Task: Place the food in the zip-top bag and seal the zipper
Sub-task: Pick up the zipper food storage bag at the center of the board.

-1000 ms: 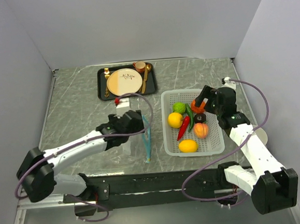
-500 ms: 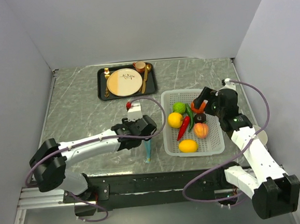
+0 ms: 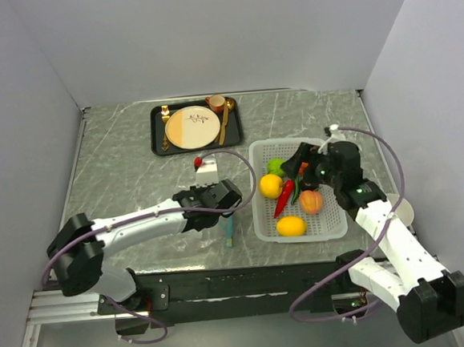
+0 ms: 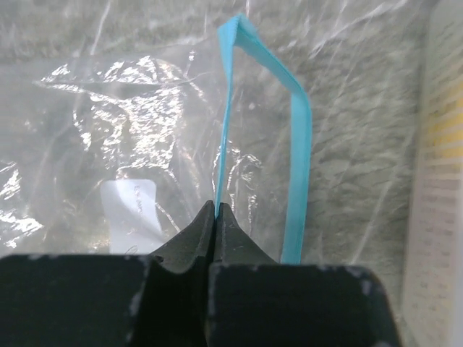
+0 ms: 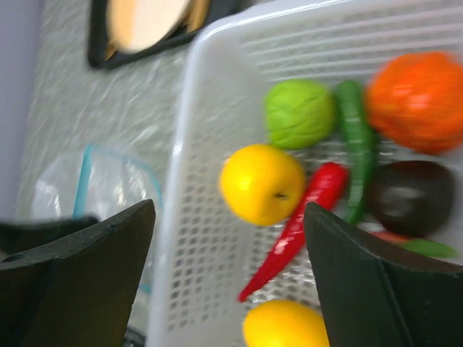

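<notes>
Left claw (image 4: 216,210) has slid toward the basket (image 5: 181,173) and clamped on one lip of the blue zipper (image 4: 298,137); right claw (image 5: 230,217) has swung left across the basket.
Past the pinching tips the zipper's other lip bows off to the right. The clear bag (image 4: 108,137) and its white label (image 4: 130,206) lie left of them, edges hard to trace, and from above the left arm (image 3: 139,221) hides the pinch. Right claw stands spread, holding nothing; under it lie a lemon (image 5: 262,183), red chili (image 5: 296,231), lime (image 5: 299,113), green chili (image 5: 356,137) and blurred peach (image 5: 419,101), a dark lump (image 5: 409,195) I cannot identify, and a second lemon (image 5: 286,325) cut off. Far beyond both claws sits a black tray (image 3: 158,135) with a plate (image 3: 192,127).
</notes>
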